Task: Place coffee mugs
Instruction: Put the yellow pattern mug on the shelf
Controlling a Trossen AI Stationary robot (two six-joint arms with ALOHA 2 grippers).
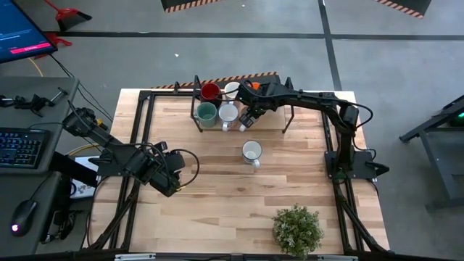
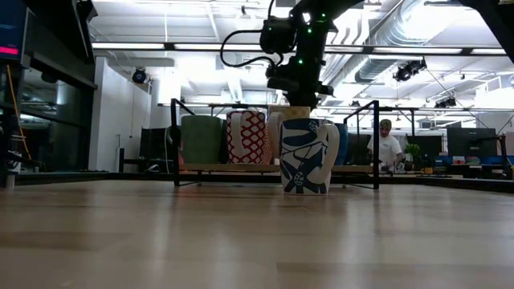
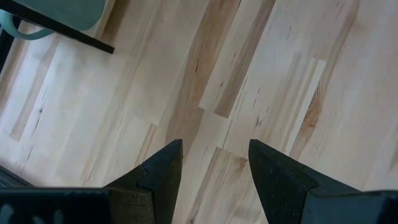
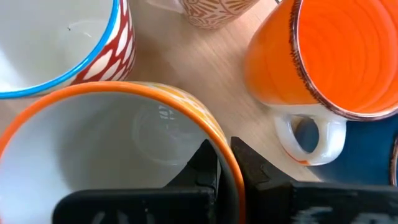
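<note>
A black-framed rack point(image 1: 196, 101) at the table's far middle holds mugs: a dark red one point(image 1: 210, 91), a teal one point(image 1: 206, 112), two white ones point(image 1: 229, 114), an orange one point(image 4: 336, 56) and a red-patterned one with a blue rim point(image 4: 62, 50). My right gripper point(image 1: 249, 116) is over the rack's right part, shut on an orange-rimmed white mug point(image 4: 124, 143). A blue-and-white patterned mug point(image 1: 251, 151) stands on its base on the table in front of the rack. My left gripper point(image 3: 214, 174) hangs open over bare wood at the near left. My right gripper pinches the orange-rimmed mug's rim and wall point(image 4: 214, 134), one finger point(image 4: 202, 168) inside the mug and one point(image 4: 258, 171) outside. The fingers come from above, slanting down. The mug is upright, mouth up; whether its base rests on the rack I cannot tell.
A green potted plant point(image 1: 297, 228) stands near the table's near right edge. The rack's black posts point(image 2: 173, 140) rise on both sides of the mugs. Bare wood point(image 1: 217, 196) lies between the rack and the near edge. A person point(image 2: 389, 144) sits in the room beyond.
</note>
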